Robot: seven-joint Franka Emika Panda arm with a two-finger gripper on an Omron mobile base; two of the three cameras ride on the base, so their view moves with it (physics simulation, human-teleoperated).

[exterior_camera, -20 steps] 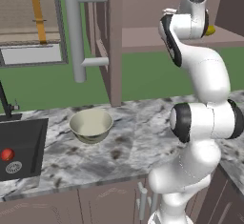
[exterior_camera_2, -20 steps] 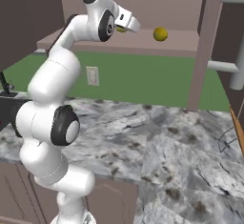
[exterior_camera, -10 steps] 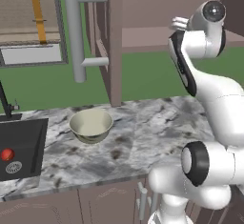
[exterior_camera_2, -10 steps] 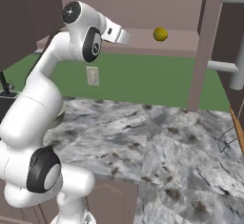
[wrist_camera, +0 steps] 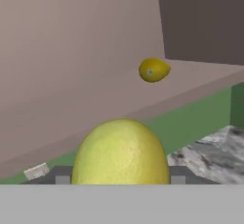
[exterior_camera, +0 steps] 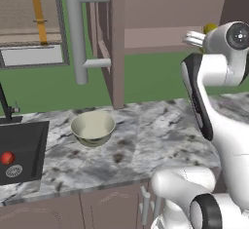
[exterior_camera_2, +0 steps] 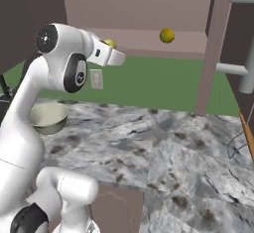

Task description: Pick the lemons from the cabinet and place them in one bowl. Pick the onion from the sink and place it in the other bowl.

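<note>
My gripper (wrist_camera: 121, 178) is shut on a yellow-green lemon (wrist_camera: 121, 147), held in the air just off the front edge of the mauve cabinet's shelf (exterior_camera: 155, 38). The same gripper (exterior_camera_2: 115, 53) and held lemon (exterior_camera_2: 109, 43) hang high above the counter, as do the gripper (exterior_camera: 200, 35) and lemon (exterior_camera: 210, 28) in the left base view. A second, deeper yellow lemon (exterior_camera_2: 167, 35) lies on the shelf, also the small lemon (wrist_camera: 153, 69). A cream bowl (exterior_camera: 92, 128) stands on the counter near the black sink (exterior_camera: 26, 138), where the red onion (exterior_camera: 7, 158) lies. The other bowl is out of view.
The open cabinet door (exterior_camera: 114, 43) with its long grey handle (exterior_camera: 75, 28) hangs above the bowl (exterior_camera_2: 48, 117). The marble counter (exterior_camera_2: 163, 147) stretches right of the bowl. A black faucet (exterior_camera: 5, 106) rises behind the sink. A wall socket (exterior_camera_2: 96, 78) is on the green wall.
The arm has swung back from the shelf, carrying the held lemon out of the cabinet and a little down. The other lemon, bowl and onion have not moved.
</note>
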